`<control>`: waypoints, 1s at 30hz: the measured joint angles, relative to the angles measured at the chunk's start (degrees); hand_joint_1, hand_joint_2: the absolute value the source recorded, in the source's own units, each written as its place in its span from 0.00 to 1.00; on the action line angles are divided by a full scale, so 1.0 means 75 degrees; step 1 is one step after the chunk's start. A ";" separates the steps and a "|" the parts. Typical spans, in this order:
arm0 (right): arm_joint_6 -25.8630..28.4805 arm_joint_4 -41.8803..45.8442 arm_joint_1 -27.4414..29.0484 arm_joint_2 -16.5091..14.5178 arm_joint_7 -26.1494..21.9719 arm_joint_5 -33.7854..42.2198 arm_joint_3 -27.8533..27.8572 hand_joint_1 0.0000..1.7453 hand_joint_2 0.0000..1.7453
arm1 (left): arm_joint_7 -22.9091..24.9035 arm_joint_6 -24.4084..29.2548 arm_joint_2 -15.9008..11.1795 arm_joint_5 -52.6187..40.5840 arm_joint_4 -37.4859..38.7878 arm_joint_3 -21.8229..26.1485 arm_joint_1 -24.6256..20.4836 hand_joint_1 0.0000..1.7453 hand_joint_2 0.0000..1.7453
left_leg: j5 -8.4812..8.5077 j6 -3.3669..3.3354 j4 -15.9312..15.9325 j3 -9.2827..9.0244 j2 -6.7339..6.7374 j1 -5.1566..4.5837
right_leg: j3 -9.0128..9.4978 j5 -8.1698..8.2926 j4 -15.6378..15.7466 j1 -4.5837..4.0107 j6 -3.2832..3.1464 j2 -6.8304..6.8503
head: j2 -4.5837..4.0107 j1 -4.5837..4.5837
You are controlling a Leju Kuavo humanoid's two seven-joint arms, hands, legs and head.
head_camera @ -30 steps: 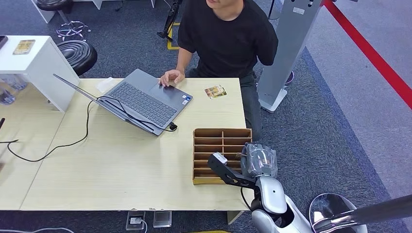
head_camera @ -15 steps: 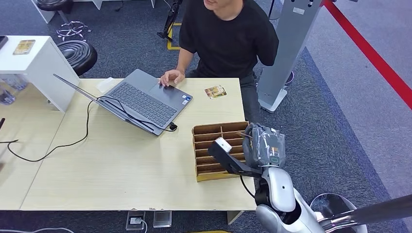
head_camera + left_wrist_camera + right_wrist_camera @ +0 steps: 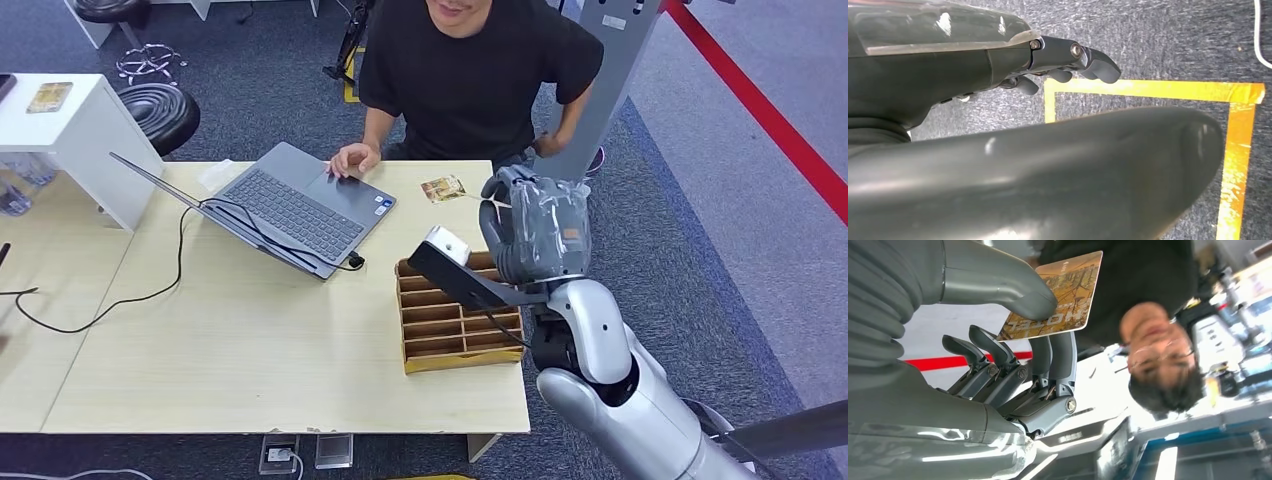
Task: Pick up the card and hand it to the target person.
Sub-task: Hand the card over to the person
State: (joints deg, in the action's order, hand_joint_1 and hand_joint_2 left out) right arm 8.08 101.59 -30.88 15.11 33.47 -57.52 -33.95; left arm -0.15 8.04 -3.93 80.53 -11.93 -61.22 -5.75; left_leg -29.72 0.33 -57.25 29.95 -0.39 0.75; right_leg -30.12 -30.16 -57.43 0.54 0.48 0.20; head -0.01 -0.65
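The robot's grey plastic-wrapped right hand point(image 3: 535, 228), raised above the brown cardboard divider box point(image 3: 459, 318), pinched a thin yellow-brown printed card point(image 3: 1057, 297) between thumb and fingers, facing the person in the black T-shirt point(image 3: 470, 70). The shallow edge grip risked the card slipping to the table. The left hand point(image 3: 1068, 60) hung slack over carpet, holding nothing.

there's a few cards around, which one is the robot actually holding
The card pinched under the thumb of the right hand. The table card lies by the laptop; another lies on the white shelf.
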 joint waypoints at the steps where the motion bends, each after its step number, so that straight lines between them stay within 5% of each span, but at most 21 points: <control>1: 0.0134 -0.0348 -0.0235 -0.0061 -0.0191 0.0170 -0.0078 1.00 1.00 | -0.0014 -0.0018 0.0000 -0.0023 0.0000 0.0000 -0.0009 0.00 0.00 | 0.0002 -0.0001 0.0000 0.0001 -0.0001 0.0000 | 0.0000 0.0001 -0.0001 0.0000 0.0000 0.0001 | 0.0000 0.0002; 15: 0.1045 -0.5648 -0.2622 -0.1437 -0.1583 0.1071 -0.0860 1.00 1.00 | -0.0044 -0.0100 0.0003 -0.0058 0.0000 -0.0006 -0.0041 0.00 0.00 | 0.0010 0.0000 0.0000 0.0012 -0.0012 0.0000 | -0.0010 0.0006 -0.0005 0.0000 -0.0004 0.0014 | -0.0001 0.0001; 26: 0.1338 -0.7500 -0.3068 -0.2006 -0.1761 0.1063 -0.1237 1.00 1.00 | 0.0109 0.0005 0.0003 0.0051 0.0003 -0.0006 -0.0025 0.00 0.00 | 0.0010 0.0000 0.0000 0.0012 -0.0008 0.0000 | -0.0014 0.0007 -0.0004 0.0000 -0.0004 0.0011 | -0.0001 0.0002; 30: 0.1326 -0.7760 -0.3149 -0.2071 -0.1774 0.1079 -0.1324 0.00 1.00 | 0.0092 -0.0021 0.0003 0.0074 0.0003 -0.0006 -0.0021 0.00 0.00 | 0.0010 0.0000 0.0000 0.0014 -0.0008 0.0000 | -0.0017 0.0007 -0.0004 0.0000 -0.0004 0.0008 | -0.0001 -0.0007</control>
State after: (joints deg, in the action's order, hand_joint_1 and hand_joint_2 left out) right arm 18.03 43.39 -54.49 -0.42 20.16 -49.42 -43.88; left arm 0.54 7.88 -3.91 81.09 -11.91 -61.27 -5.90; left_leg -29.64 0.33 -57.25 30.05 -0.45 0.75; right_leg -30.25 -30.11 -57.46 0.54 0.45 0.27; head -0.02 -0.70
